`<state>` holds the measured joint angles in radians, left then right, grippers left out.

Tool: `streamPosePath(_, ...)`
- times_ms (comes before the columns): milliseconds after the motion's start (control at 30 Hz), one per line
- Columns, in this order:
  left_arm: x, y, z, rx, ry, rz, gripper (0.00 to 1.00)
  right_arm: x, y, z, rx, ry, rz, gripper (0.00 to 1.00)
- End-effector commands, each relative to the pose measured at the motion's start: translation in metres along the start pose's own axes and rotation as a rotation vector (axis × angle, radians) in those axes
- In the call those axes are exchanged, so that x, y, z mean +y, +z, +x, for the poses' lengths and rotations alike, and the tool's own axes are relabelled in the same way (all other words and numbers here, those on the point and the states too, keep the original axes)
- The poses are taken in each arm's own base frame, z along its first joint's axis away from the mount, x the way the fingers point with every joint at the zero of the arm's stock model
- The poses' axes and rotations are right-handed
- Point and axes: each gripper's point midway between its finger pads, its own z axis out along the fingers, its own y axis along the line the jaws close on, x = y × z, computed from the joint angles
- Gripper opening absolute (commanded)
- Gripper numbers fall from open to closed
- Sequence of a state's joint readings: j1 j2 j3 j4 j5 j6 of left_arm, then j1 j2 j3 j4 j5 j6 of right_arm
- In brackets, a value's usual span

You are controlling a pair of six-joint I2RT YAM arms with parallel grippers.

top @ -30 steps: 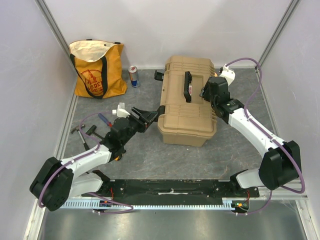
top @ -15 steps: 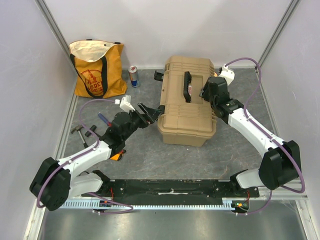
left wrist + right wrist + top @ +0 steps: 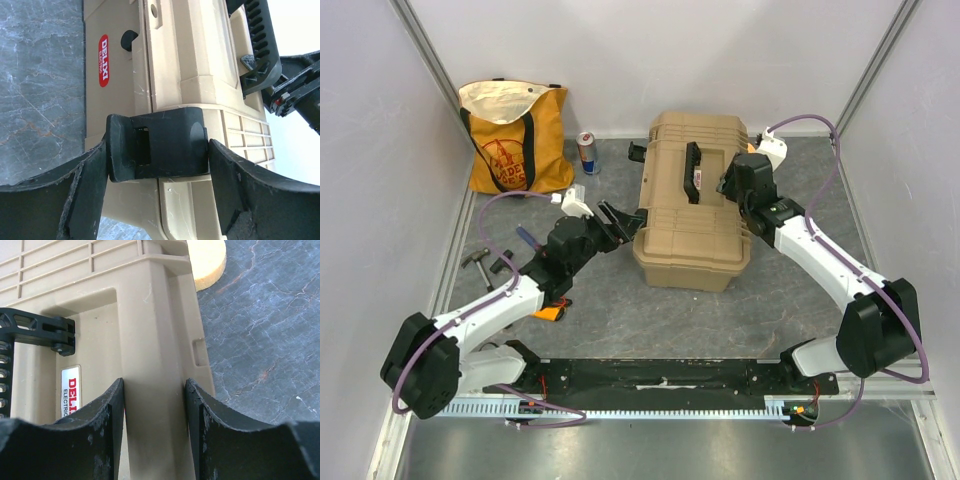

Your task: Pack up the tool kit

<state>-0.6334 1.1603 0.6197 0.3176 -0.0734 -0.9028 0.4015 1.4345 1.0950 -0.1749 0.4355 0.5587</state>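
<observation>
The tan toolbox (image 3: 692, 225) lies shut in the middle of the table, with its black handle (image 3: 695, 172) on top. My left gripper (image 3: 617, 222) is at its left side. In the left wrist view (image 3: 158, 150) its jaws stand open on either side of a black latch (image 3: 165, 142), the left finger touching it. My right gripper (image 3: 735, 185) is on the lid's right side. In the right wrist view (image 3: 155, 385) it is shut on a raised tan rib (image 3: 150, 330) of the lid. A red-blue screwdriver (image 3: 527, 238) and an orange meter (image 3: 552, 312) lie by the left arm.
An orange-and-cream tote bag (image 3: 515, 135) stands at the back left with a drink can (image 3: 587, 152) beside it. Small dark-handled tools (image 3: 480, 262) lie near the left wall. A cream round object (image 3: 205, 257) sits on the grey floor beside the toolbox.
My left gripper has turned at the toolbox's left latch. The right gripper has stayed on the lid.
</observation>
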Motion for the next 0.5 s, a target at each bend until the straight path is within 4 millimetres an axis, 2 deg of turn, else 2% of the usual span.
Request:
streamPosePath(0,0.041,-0.010,0.011,-0.022,-0.126,-0.179,0.73,-0.085,-0.016,0.150,0.489,-0.140,0.255,0.18)
streamPosePath(167,0.060,-0.026,0.002,-0.116,-0.229,-0.256,0.72,-0.085,-0.016,0.149,0.486,-0.131,0.254,0.18)
streamPosePath(300,0.085,-0.043,-0.004,-0.196,-0.281,-0.353,0.77,-0.084,-0.018,0.144,0.472,-0.126,0.258,0.19)
streamPosePath(400,0.111,-0.060,-0.008,-0.256,-0.285,-0.480,0.83,-0.078,-0.024,0.119,0.428,-0.117,0.264,0.20)
streamPosePath(467,0.125,-0.071,-0.012,-0.288,-0.260,-0.558,0.86,-0.073,-0.029,0.095,0.376,-0.119,0.260,0.22)
